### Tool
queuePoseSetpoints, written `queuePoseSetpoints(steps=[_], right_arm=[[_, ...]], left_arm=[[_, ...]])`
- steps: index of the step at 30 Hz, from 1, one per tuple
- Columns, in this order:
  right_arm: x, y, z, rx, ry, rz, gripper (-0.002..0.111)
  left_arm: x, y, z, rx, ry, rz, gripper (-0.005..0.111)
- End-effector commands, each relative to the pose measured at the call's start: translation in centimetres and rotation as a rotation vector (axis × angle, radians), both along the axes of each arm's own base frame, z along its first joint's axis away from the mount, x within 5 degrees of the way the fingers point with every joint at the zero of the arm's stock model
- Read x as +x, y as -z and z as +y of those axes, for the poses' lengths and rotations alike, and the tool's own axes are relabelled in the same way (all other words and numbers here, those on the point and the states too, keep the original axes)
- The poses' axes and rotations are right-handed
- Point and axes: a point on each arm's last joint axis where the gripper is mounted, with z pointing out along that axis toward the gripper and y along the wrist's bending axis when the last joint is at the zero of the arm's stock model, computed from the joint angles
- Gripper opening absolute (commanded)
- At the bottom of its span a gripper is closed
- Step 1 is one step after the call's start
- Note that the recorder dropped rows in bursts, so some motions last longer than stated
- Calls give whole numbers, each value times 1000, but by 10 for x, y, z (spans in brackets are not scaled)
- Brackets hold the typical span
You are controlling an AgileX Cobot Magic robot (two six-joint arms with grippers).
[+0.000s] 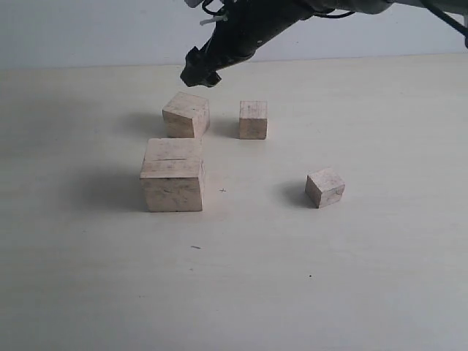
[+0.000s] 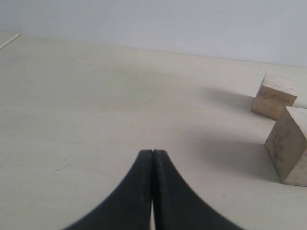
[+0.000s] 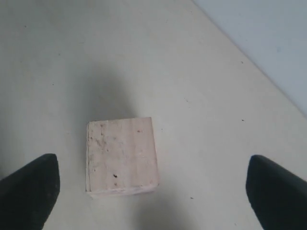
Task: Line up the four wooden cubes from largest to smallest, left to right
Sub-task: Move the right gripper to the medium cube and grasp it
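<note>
Right wrist view shows the right claw (image 3: pixel 153 163) spread wide over the second-largest cube (image 3: pixel 122 155), likely readying a grasp, while the left claw (image 2: pixel 152 158) sits closed.

The black robot arm (image 1: pixel 252 29) was cut off at the exterior view's twelve-to-one o'clock edge, its dark right gripper (image 1: pixel 197 75) too small there to read the jaws. In the left wrist view a pale light-wood cube (image 2: pixel 290 148) ran off the frame — partly unseen. A dark speck (image 1: pixel 195 247), near six o'clock of the large crack-topped wooden cube (image 1: pixel 172 175), was too small to identify.
</note>
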Motion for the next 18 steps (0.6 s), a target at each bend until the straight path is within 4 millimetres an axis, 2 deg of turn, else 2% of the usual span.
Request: queuePoseSetpoints(steps=[1, 8, 18], right_arm=[[5, 14, 1, 3, -66, -36, 105], [5, 35, 10, 64, -155, -33, 105], [11, 66, 16, 106, -145, -38, 105]], left_arm=[[0, 0, -1, -6, 7, -14, 0], [0, 0, -1, -6, 7, -14, 0], [0, 0, -1, -6, 7, -14, 0]])
